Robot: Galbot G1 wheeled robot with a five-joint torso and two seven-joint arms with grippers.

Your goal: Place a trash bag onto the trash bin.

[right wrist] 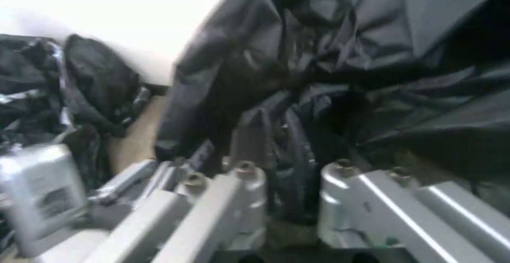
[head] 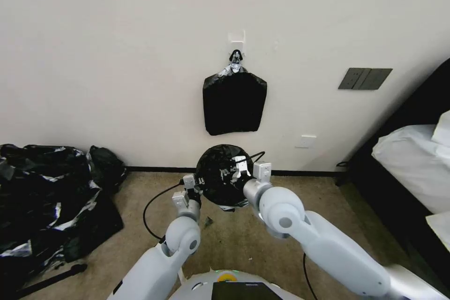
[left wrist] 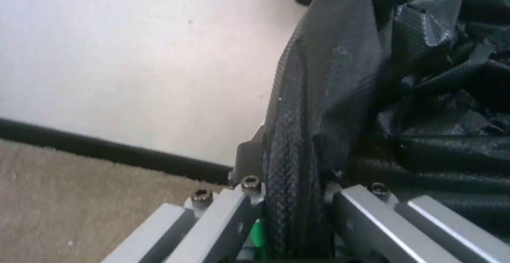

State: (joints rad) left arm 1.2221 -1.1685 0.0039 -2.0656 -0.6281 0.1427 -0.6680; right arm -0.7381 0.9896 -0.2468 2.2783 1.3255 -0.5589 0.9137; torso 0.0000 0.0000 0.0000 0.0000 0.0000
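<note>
Left claw [head: 196, 186]: I am reaching forward, pinching the bag [head: 220, 173] rim, left of bin.
Right claw [head: 240, 172]: I am clenching bag folds above bin.

The trash bag [head: 220, 173] is thin black plastic, wrinkled, with a fine embossed weave and grey sheen. The left gripper [left wrist: 289, 199] and right gripper [right wrist: 289, 183] have brushed metal links with screws. The carpet [head: 234, 239] is matt, short-piled; the wall [head: 117, 56] smooth, matt.
</note>
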